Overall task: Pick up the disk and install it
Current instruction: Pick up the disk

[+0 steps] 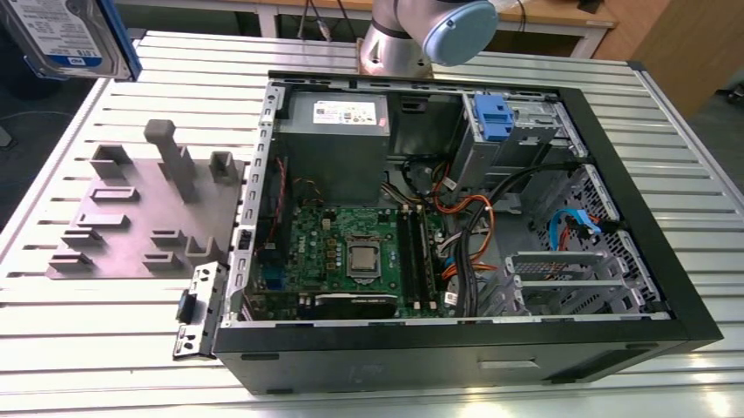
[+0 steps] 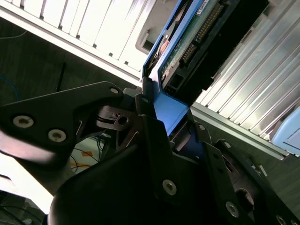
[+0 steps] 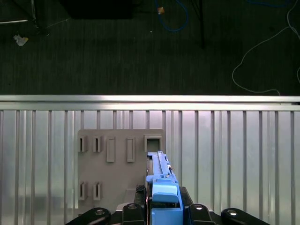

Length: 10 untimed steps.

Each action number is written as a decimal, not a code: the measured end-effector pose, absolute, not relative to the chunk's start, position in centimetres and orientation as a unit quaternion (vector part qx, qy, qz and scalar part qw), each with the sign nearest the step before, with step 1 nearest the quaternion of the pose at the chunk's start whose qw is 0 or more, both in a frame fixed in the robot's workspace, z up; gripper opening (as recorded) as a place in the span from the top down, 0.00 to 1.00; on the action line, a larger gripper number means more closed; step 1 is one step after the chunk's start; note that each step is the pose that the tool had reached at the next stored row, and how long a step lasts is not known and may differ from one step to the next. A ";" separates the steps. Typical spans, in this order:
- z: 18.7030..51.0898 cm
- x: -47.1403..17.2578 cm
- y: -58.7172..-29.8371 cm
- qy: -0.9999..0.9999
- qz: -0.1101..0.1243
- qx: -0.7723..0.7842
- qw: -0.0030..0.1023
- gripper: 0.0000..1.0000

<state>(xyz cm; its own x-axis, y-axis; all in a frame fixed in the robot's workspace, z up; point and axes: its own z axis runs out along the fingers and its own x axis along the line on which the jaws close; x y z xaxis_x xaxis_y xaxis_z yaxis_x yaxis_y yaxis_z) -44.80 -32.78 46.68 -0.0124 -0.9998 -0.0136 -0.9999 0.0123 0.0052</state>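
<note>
One disk (image 1: 61,35) hangs high up at the exterior view's left, with its white-and-blue label and blue frame showing. The claw (image 3: 164,213) is clenched on it and squeezes the blue frame from both sides in both wrist views. Past the disk's tip, a grey block (image 3: 117,173) with slots lies on the bench (image 1: 104,348). The open computer case (image 1: 465,353) stands just beside that block, well apart from the disk.
</note>
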 end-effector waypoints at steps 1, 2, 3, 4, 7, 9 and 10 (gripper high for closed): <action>46.7 -44.8 -32.8 0.711 0.007 -0.703 0.003 0.63; 46.7 -44.8 -32.8 0.711 0.007 -0.703 0.003 0.63; 46.8 -44.8 -32.8 0.711 0.007 -0.703 0.003 0.63; 46.8 -44.8 -32.8 0.711 0.007 -0.703 0.003 0.63; 46.9 -44.8 -32.8 0.711 0.007 -0.703 0.003 0.63; 46.9 -44.8 -32.8 0.711 0.007 -0.703 0.003 0.63; 47.0 -44.8 -32.8 0.711 0.007 -0.703 0.003 0.63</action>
